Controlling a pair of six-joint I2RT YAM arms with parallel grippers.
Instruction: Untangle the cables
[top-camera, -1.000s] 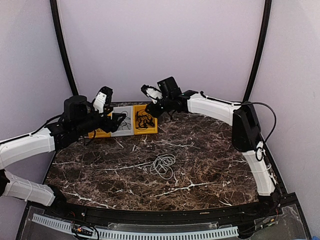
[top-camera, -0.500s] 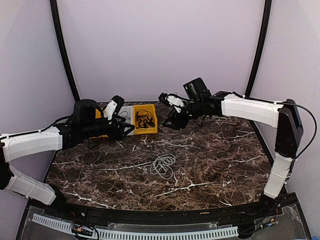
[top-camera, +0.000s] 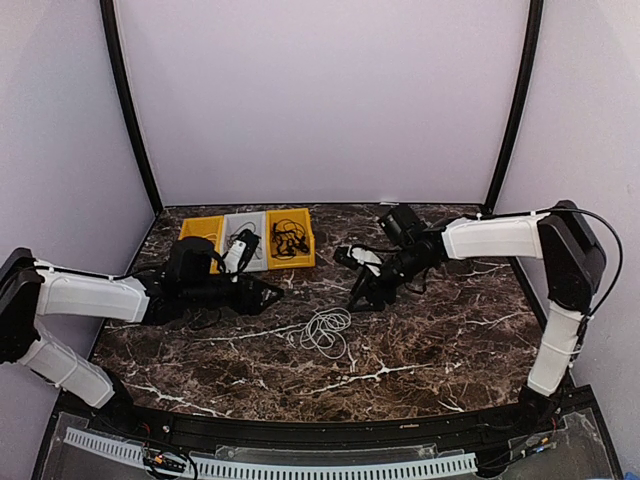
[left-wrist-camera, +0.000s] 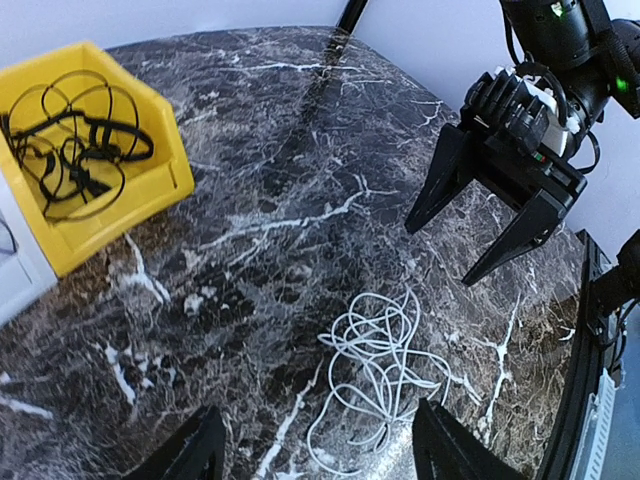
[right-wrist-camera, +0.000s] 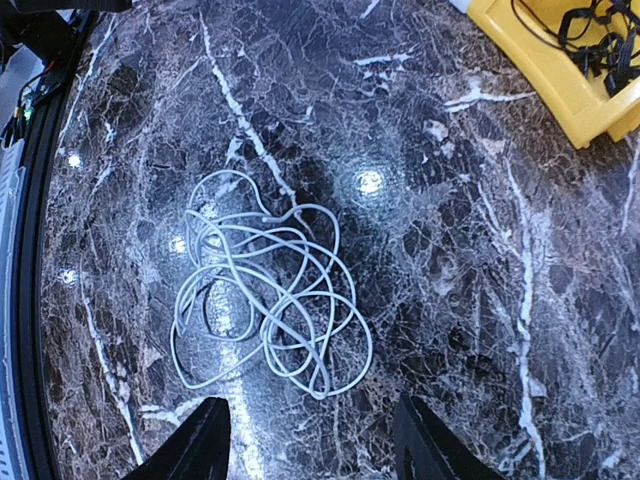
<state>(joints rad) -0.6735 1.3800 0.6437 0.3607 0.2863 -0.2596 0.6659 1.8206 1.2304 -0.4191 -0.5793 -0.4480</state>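
left claw moved off bins, right claw swung down, both near white cables

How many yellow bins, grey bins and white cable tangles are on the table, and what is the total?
yellow bins: 2
grey bin: 1
white cable tangle: 1
Total: 4

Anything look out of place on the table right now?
Only the tangled white cable: it lies loose on the dark marble tabletop, outside the yellow plastic bin that holds the black cables. The left hand and right hand are open, apart from it. Nothing looks spilled or damaged.
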